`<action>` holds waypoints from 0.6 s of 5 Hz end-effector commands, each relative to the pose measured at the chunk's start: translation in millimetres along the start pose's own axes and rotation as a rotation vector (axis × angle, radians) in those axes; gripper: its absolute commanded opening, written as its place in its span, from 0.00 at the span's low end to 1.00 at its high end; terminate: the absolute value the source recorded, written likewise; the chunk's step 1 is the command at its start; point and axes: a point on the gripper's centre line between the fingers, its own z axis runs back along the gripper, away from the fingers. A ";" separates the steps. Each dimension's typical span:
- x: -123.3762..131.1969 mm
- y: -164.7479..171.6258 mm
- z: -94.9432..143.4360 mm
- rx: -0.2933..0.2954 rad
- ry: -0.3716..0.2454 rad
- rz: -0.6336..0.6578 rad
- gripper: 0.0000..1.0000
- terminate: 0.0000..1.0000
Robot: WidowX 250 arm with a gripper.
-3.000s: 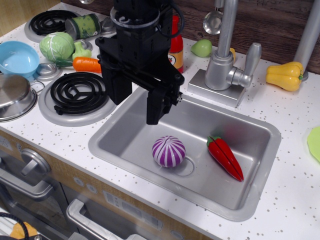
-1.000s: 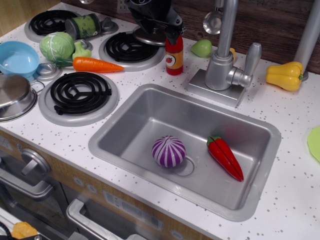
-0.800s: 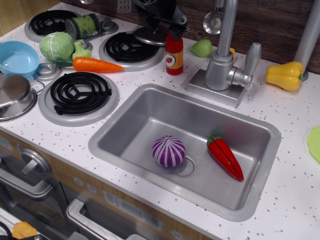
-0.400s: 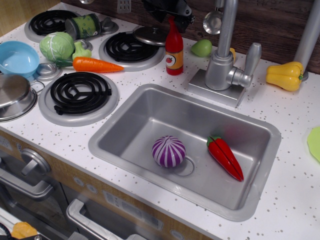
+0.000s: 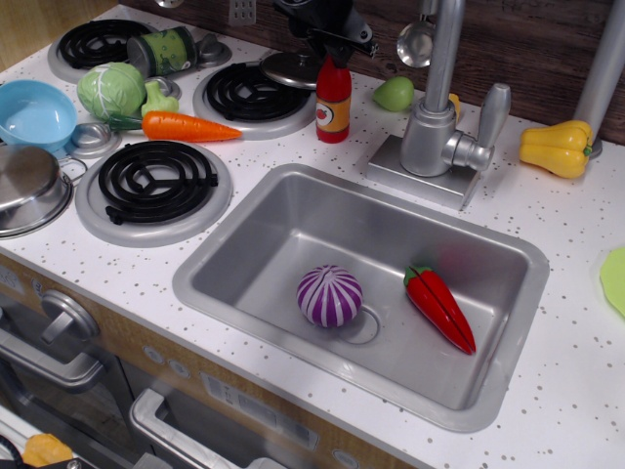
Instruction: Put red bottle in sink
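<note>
Leftmost, far from the sink (image 5: 254, 227), a blue bowl (image 5: 34, 112) and a steel pot (image 5: 24, 191) sit on the white speckled worktop (image 5: 576, 293), with a green cabbage (image 5: 112, 90) and an orange carrot (image 5: 186, 127) between them and the basin. Behind the sink's back-left corner the red bottle (image 5: 332, 103) stands upright on the worktop, outside the basin, and the black claw (image 5: 337, 44) sits right over its cap; whether it is gripping cannot be told. Inside the sink lie a purple onion (image 5: 329, 295) beside the drain and, to its right, a red chili pepper (image 5: 441, 308), while the faucet (image 5: 439, 107) rises behind the sink's rear edge and a yellow pepper (image 5: 557, 149) lies beyond the far-right corner.
</note>
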 end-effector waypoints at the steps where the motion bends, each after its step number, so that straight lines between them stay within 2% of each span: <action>1: 19.8 5.5 44.6 0.057 -0.029 -0.007 0.00 0.00; 2: 20.0 -3.1 76.2 0.101 0.009 0.035 0.00 0.00; 3: 7.8 -14.8 93.2 0.136 0.034 0.092 0.00 0.00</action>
